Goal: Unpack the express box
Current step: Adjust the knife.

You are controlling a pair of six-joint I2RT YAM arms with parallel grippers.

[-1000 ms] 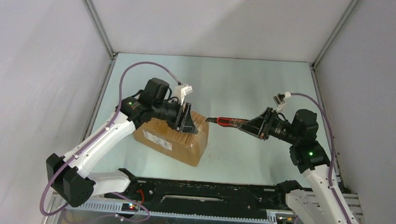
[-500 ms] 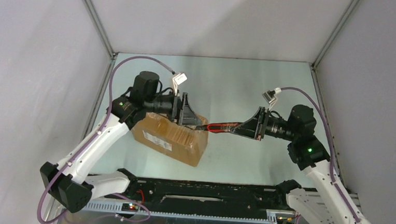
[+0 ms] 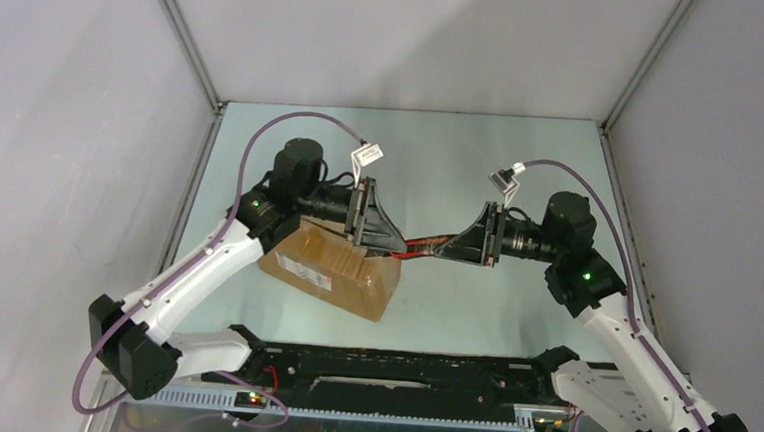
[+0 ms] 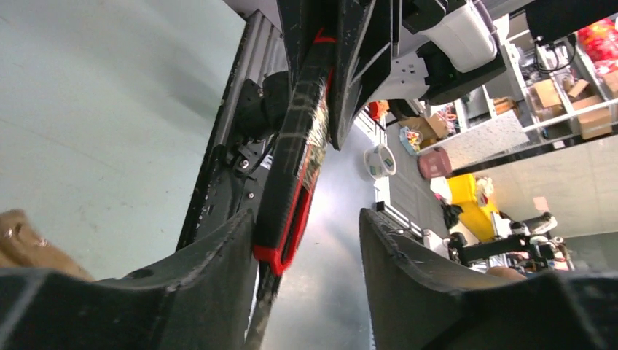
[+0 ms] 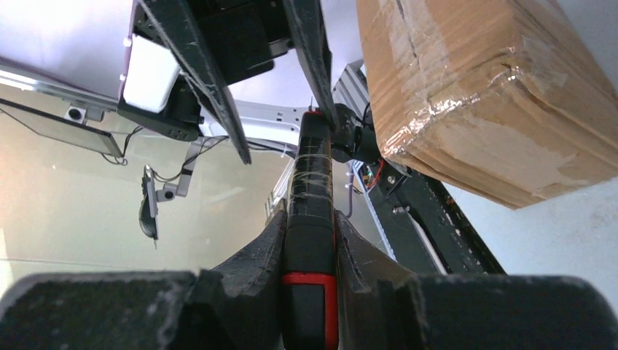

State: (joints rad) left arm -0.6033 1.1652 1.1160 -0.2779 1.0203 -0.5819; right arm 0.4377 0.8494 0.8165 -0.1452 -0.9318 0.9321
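The express box (image 3: 335, 270), brown cardboard with clear tape and a white label, lies left of the table's middle; its taped end shows in the right wrist view (image 5: 481, 87). My right gripper (image 3: 448, 248) is shut on a black and red utility knife (image 3: 421, 244), held level and pointing left; the handle sits between its jaws (image 5: 310, 213). My left gripper (image 3: 396, 247) is open above the box's right end, facing right. The knife's (image 4: 295, 182) front end lies between its jaws (image 4: 306, 226), against one finger. A corner of the box (image 4: 22, 240) shows at the lower left.
A black rail (image 3: 399, 367) runs along the near edge between the arm bases. Grey enclosure walls with metal corner posts (image 3: 184, 34) close in the table on three sides. Green table surface (image 3: 521, 164) lies behind and right of the box.
Both grippers have moved toward each other. The right one carried the knife left until its front end entered the left gripper's open jaws above the box's right end.
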